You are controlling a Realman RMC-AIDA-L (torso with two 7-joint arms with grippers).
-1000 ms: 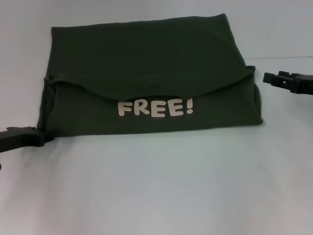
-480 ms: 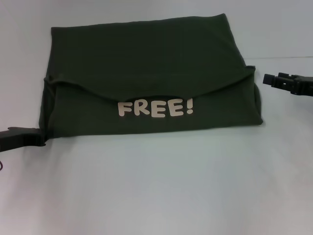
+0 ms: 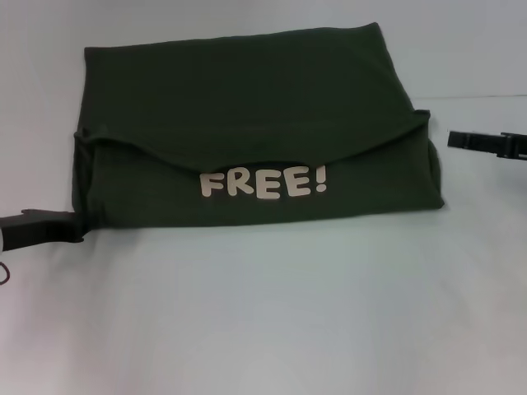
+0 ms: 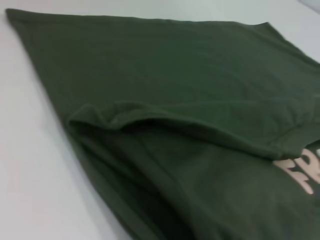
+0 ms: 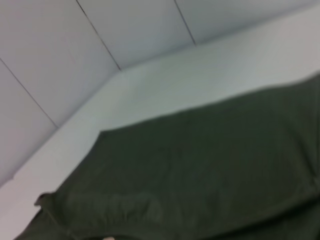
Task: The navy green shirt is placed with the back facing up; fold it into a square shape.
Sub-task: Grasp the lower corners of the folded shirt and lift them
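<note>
Head view shows the shirt (image 3: 247, 132) folded across the frame's upper middle on the tabletop (image 3: 272, 313). Soft, limp cloth; best pinched at corners. Left pincer (image 3: 62, 228) touches its lower-left corner, right pincer (image 3: 461, 138) just beside; fingers unclear.

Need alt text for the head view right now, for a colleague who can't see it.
A folded dark olive green shirt lies on a white table, its "FREE!" lettering showing below a folded-over flap. The left pincer is at its near-left corner, the right pincer just off its right edge.

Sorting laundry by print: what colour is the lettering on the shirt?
Cream lettering on the dark olive-green shirt; the head view shows it best.
</note>
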